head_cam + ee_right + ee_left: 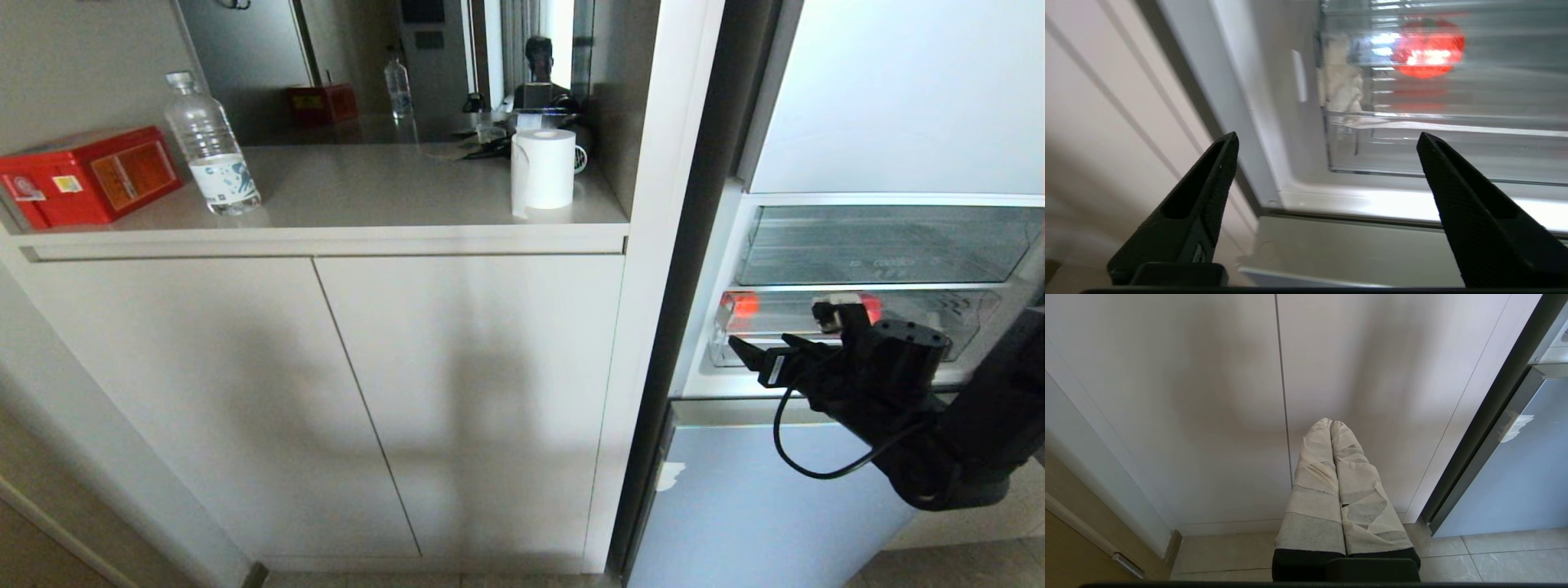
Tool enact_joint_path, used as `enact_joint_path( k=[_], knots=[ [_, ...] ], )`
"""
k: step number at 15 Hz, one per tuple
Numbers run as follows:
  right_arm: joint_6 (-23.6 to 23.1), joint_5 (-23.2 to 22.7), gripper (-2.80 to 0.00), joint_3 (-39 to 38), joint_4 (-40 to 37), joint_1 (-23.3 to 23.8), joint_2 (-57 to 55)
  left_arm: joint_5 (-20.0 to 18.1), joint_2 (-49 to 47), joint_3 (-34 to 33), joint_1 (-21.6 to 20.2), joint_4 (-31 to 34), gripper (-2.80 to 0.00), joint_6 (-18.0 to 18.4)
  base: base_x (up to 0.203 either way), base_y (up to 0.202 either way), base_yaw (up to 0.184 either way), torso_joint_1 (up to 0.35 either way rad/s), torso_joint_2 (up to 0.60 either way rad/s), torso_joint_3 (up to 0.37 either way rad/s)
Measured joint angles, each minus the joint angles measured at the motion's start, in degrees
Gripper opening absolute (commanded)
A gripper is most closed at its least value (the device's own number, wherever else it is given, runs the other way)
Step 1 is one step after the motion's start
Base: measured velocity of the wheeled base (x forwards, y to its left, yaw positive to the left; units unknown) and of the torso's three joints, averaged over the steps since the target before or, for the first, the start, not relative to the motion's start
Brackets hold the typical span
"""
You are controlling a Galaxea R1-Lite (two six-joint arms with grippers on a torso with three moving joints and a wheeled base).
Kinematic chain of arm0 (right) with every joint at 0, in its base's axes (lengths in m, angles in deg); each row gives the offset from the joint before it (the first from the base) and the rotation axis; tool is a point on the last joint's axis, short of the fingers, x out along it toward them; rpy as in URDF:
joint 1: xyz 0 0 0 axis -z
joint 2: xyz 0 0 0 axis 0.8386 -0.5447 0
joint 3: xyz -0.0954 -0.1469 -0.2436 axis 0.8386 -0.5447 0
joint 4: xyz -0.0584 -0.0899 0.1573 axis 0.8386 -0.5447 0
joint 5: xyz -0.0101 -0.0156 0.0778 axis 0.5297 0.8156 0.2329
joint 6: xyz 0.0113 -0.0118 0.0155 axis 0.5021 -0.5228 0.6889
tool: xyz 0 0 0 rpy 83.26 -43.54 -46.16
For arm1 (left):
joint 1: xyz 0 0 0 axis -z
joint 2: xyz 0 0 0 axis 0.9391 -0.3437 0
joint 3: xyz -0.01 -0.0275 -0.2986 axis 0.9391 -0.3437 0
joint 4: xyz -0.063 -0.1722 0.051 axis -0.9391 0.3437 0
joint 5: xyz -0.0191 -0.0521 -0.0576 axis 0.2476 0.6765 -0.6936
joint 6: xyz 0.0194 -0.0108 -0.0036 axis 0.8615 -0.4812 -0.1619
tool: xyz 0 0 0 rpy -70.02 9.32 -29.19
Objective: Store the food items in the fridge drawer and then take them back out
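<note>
Right pincer [784,331] gaping wide, empty, just before the fridge drawer [939,327]. Both food items [739,305] inside it. Left pincer [1331,428] closed, empty, facing cabinet doors [1208,396].

Home kitchen, open fridge [898,98], counter [367,196], cabinets [326,392]

Bottle [211,147], red box [86,174], tissue roll [543,169]

Soft daylight, cabinet shadows, blurred right wrist view.
</note>
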State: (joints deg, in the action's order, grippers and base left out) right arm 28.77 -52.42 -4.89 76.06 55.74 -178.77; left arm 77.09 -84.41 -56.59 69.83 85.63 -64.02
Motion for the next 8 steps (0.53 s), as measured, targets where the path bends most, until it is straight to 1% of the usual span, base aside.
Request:
enact_joint_path(
  k=[3, 8],
  knots=[
    [-0.1, 0.5, 0.00, 3.1, -0.1, 0.0, -3.2, 0.0, 0.0, 0.0, 0.0, 0.0, -2.80, 0.0, 0.000, 0.000, 0.000, 0.000, 0.00, 0.000],
    [0.1, 2.0, 0.00, 9.5, -2.5, 0.0, -6.5, 0.0, 0.0, 0.0, 0.0, 0.0, -2.80, 0.0, 0.000, 0.000, 0.000, 0.000, 0.00, 0.000]
  ],
)
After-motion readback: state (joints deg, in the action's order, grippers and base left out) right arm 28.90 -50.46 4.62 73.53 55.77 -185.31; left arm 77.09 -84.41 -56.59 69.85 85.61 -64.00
